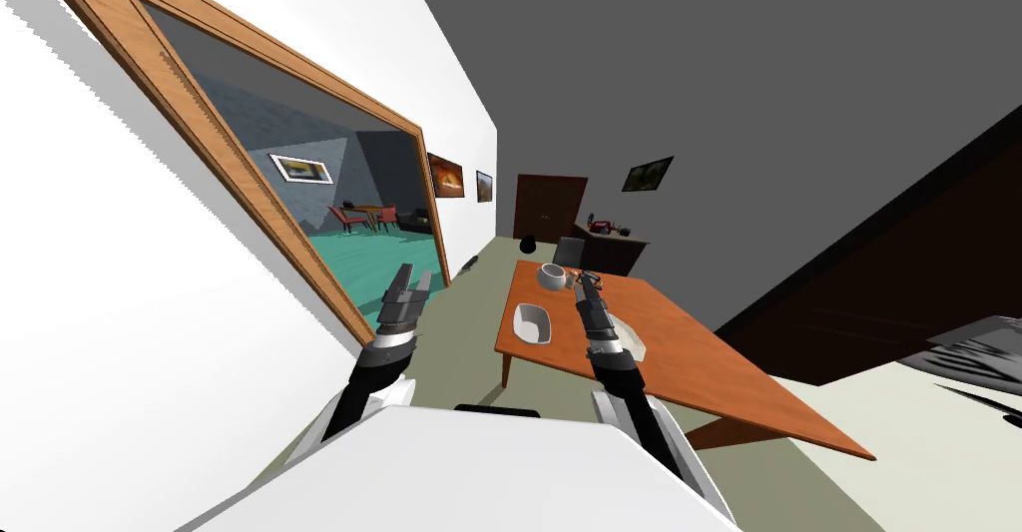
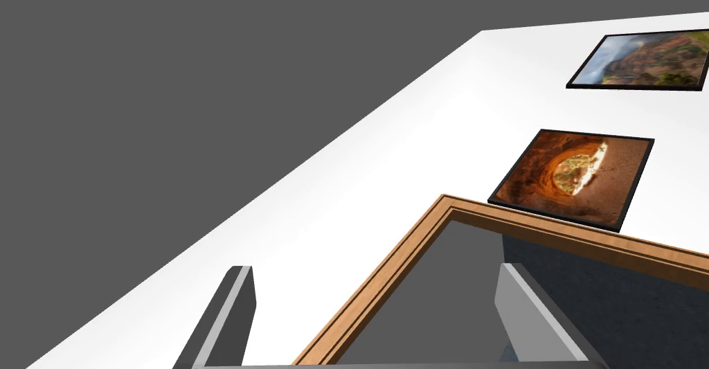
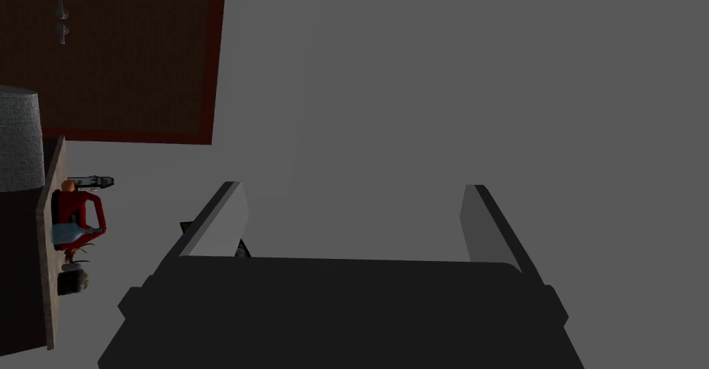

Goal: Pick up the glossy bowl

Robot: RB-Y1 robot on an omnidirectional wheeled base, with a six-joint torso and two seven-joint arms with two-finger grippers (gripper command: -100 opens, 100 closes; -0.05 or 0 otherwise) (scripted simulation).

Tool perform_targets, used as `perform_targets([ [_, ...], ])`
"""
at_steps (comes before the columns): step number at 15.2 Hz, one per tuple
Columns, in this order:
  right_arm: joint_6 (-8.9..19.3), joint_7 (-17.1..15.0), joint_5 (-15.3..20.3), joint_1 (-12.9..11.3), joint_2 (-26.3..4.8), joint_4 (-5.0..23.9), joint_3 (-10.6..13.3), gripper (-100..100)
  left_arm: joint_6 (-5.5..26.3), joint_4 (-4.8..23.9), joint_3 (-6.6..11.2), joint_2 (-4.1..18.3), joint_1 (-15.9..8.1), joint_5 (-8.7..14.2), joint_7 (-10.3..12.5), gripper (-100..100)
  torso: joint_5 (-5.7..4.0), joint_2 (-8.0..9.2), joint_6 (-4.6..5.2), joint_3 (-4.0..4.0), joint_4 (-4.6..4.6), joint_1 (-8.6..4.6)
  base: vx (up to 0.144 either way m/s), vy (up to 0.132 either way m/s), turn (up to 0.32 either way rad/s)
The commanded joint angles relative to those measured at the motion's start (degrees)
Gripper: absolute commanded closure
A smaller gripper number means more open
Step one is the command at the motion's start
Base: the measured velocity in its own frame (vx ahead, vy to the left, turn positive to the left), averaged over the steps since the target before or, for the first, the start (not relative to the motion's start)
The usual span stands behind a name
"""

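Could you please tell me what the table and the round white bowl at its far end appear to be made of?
The table looks like wood: it has an even orange-brown top on matching legs, with a matte finish, though no grain shows. The round bowl is plain white with a smooth rim. It may be glazed ceramic, but no highlight confirms a gloss.

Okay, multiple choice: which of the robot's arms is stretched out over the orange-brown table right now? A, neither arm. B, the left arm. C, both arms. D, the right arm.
D: in the head view the right gripper lies out over the table, while the left gripper is off to the side, by the wooden-framed doorway.
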Motion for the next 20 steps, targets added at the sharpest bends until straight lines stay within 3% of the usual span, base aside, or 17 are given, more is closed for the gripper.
perform_targets([
  [1, 0.8, 0.5, 2.1, 0.4, -2.9, 0.8, 0.6, -100, 0.0, 0.0, 0.0, 0.0, 0.0, 0.0, 0.0, 0, 0.0, 0.0, 0.0, 0.0, 0.0, 0.0, -0.047, 0.103, 0.039],
  [2, 0.8, 0.5, 2.1, 0.4, -2.9, 0.8, 0.6, -100, 0.0, 0.0, 0.0, 0.0, 0.0, 0.0, 0.0, 0, 0.0, -0.04, 0.0, -0.02, -0.01, 0.0, -0.035, 0.085, 0.029],
  [6, 1.9, 1.6, 7.0, 1.5, -8.5, 3.5, 1.7, -100, 0.0, 0.0, 0.0, 0.0, 0.0, 0.0, 0.0, 0, 0.01, -0.17, 0.0, -0.1, -0.04, 0.02, -0.019, 0.105, 0.058],
  [11, 2.8, 2.4, 10.8, 2.3, -13.0, 5.5, 2.5, -100, 0.0, 0.0, 0.0, 0.0, 0.0, 0.0, 0.0, 0, 0.0, -0.26, -0.01, -0.15, -0.06, -0.02, -0.004, 0.097, 0.052],
  [20, 5.3, 4.8, 21.1, 4.7, -23.8, 11.4, 4.8, -100, 0.0, 0.0, 0.0, 0.0, 0.0, 0.0, 0.0, 0, 0.0, -0.36, -0.01, -0.21, -0.08, 0.0, 0.017, 0.103, 0.064],
])
